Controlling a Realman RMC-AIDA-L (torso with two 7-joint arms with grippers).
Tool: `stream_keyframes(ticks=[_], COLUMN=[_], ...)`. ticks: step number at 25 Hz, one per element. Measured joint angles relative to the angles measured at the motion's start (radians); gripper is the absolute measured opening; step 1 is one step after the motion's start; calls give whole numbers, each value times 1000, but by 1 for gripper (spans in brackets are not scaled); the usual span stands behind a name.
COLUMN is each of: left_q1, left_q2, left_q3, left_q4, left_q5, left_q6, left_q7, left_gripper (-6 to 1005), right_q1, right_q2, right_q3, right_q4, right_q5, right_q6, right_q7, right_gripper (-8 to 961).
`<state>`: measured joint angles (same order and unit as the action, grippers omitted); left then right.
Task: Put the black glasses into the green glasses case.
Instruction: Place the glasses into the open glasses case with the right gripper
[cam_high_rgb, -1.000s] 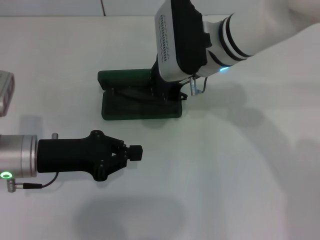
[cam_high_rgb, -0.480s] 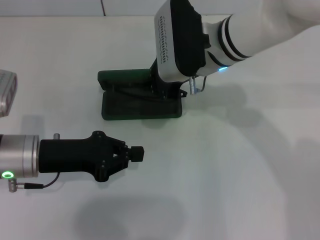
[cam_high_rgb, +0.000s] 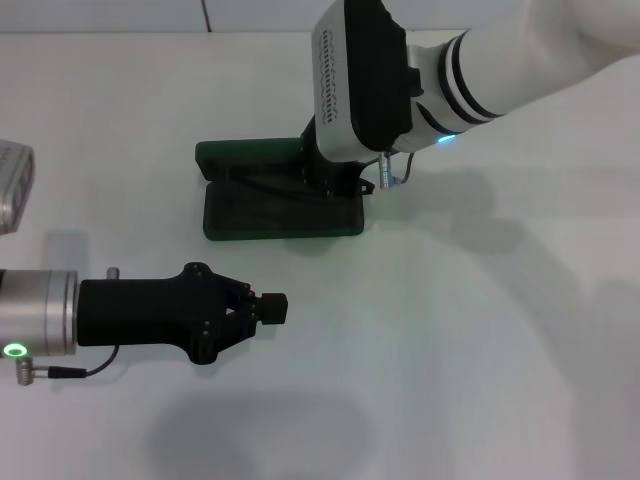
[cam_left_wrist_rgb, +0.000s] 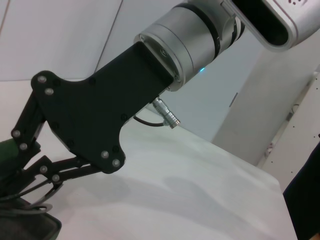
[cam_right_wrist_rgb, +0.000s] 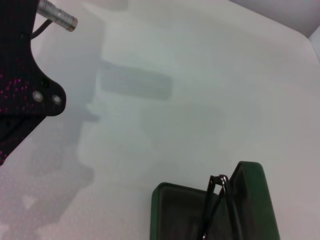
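Right gripper (cam_high_rgb: 325, 185) down in open case (cam_high_rgb: 280, 215), over glasses (cam_high_rgb: 262, 186); finger state hidden, cannot tell. Left gripper (cam_high_rgb: 270, 308) pressed together, near, apart from case.

dark green glasses case (cam_high_rgb: 282, 212), black glasses (cam_right_wrist_rgb: 216, 200), white table (cam_high_rgb: 480, 350)

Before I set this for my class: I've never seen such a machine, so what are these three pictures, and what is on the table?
It is a two-armed robot. The head view looks down on a white table. The right gripper reaches into the open green glasses case, where the black glasses lie; whether it holds them is hidden. The left gripper hovers nearer the robot, shut and empty. The other two pictures come from cameras on each wrist.
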<state>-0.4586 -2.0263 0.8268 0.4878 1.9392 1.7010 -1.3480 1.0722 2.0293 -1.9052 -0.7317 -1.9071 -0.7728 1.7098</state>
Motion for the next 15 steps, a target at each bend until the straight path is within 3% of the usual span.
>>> stream_keyframes(ticks=[7, 15], left_q1=[0, 0], left_q2=[0, 0], left_q3=[0, 0], left_q4=[0, 0], left_q5=[0, 0], left_q6=[1, 3], left_q7=[0, -1], left_gripper=[-1, 0], right_q1=[-1, -16], right_q2=[0, 0], right_q3=[4, 7], right_q4=[-3, -15], right_q5=[-5, -3], right_q6=[1, -2], right_q7=[9, 10], right_gripper=[79, 151])
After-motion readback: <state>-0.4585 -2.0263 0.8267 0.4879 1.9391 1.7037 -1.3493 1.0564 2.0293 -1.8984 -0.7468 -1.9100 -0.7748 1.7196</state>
